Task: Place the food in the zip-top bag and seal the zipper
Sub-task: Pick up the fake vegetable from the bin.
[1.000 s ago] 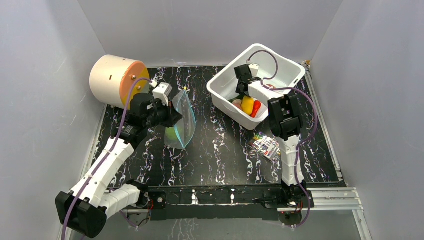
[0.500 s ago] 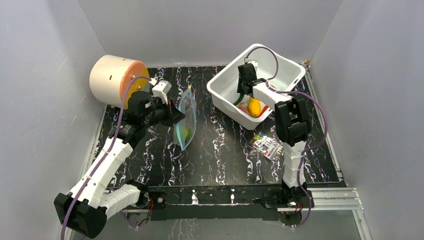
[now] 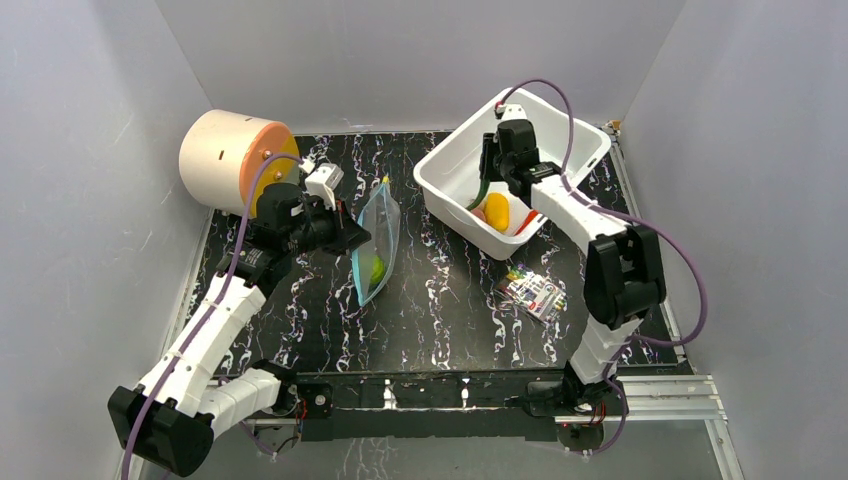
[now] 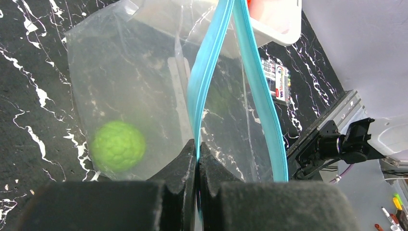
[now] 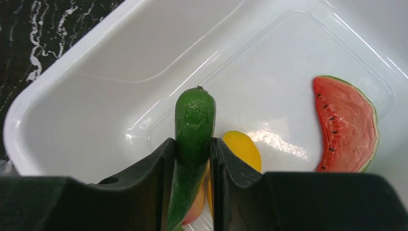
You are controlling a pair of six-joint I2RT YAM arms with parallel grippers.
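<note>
My left gripper [image 4: 197, 156] is shut on the blue-teal zipper strip [image 4: 208, 72] of the clear zip-top bag [image 3: 374, 245] and holds it up with the mouth open. A bumpy green ball [image 4: 118, 145] lies inside the bag. My right gripper [image 5: 192, 156] is shut on a long green cucumber [image 5: 193, 130] and holds it above the white bin [image 3: 455, 165]. In the bin lie a yellow fruit [image 5: 243, 148], a red watermelon slice [image 5: 344, 125] and a pink piece [image 5: 197, 211] partly hidden by the cucumber. In the top view the right gripper [image 3: 487, 185] is over the bin.
A large round cream and orange drum [image 3: 232, 155] lies at the back left beside the left arm. A flat colourful printed packet [image 3: 532, 290] lies on the black marbled table [image 3: 440, 320] in front of the bin. Grey walls enclose the table.
My right arm has stretched further back over the bin and lifted the green cucumber out of the pile. The left gripper has turned the bag a little; its green ball has shifted.
</note>
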